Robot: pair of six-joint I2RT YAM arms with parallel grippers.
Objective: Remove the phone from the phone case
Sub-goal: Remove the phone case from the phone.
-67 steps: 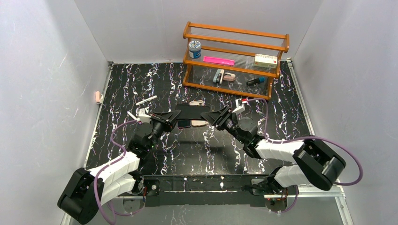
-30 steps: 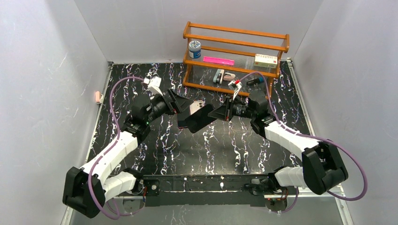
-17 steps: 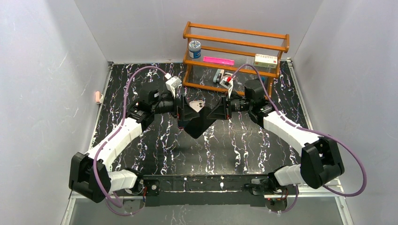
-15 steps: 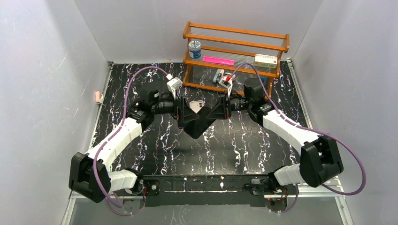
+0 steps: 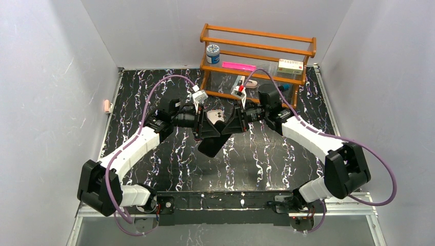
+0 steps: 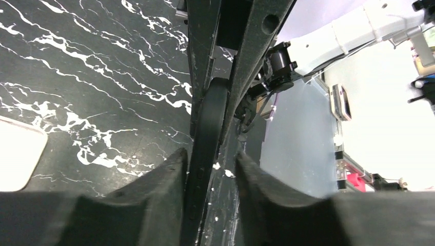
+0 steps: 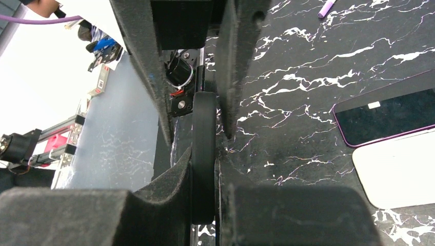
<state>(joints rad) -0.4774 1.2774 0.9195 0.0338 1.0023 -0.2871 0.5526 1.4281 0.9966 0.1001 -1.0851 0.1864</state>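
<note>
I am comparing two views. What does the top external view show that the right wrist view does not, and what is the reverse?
Only the top external view shows the wooden rack at the back of the table, with a blue-lidded jar and a pink strip on it. Only the right wrist view shows a dark-screened phone lying flat. Both show the black cased phone, gripped edge-on by the right pincer, with the left pincer at its other side, and the marbled black table.

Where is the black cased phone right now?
Top view, centre: the cased phone is off the table, clamped by the right gripper, the left gripper around it, before the wooden rack.
</note>
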